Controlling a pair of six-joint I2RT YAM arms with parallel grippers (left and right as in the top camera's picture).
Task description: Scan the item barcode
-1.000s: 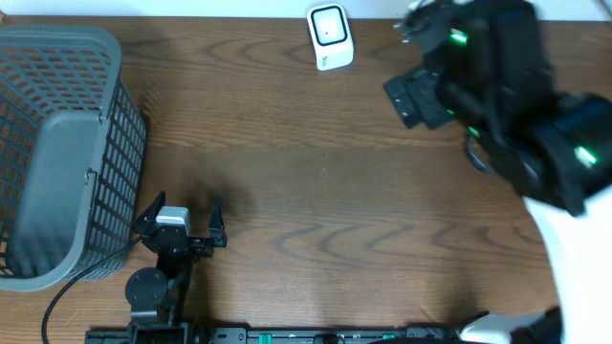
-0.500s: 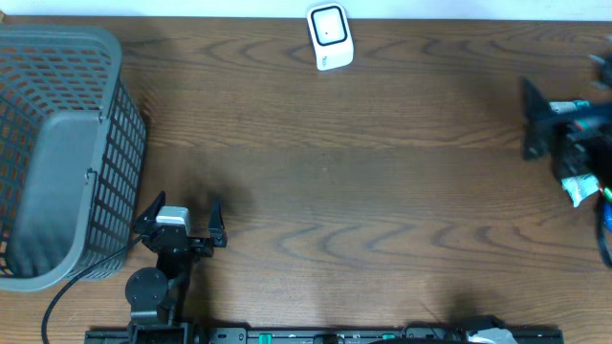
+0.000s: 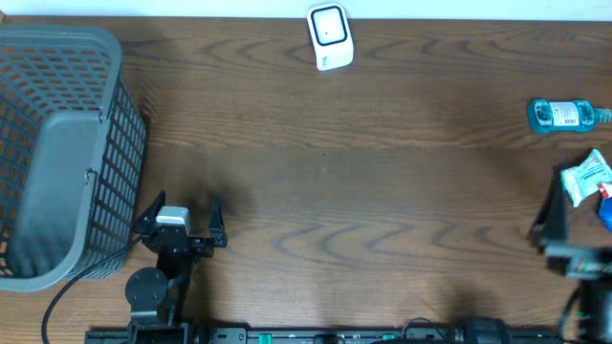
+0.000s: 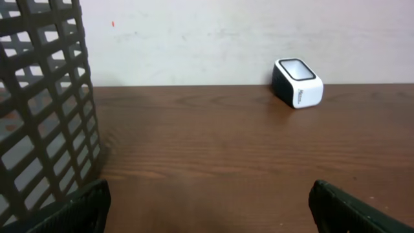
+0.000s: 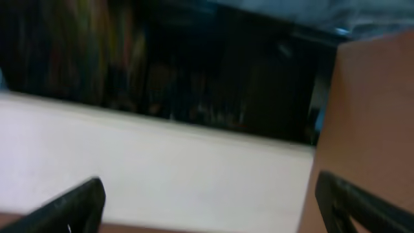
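You will find the teal bottle (image 3: 564, 115) at the overhead view's right edge only, neither wrist view showing it; left gripper (image 3: 184, 212) and right gripper (image 5: 210, 210) gape wide, empty.

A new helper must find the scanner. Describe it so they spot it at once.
Start from the brown wooden table and look along its far edge, near the middle, well right of the grey basket. The scanner stands there alone, a small white box. Its dark window sets it apart from the teal bottle and the white packet, which lie at the right edge.
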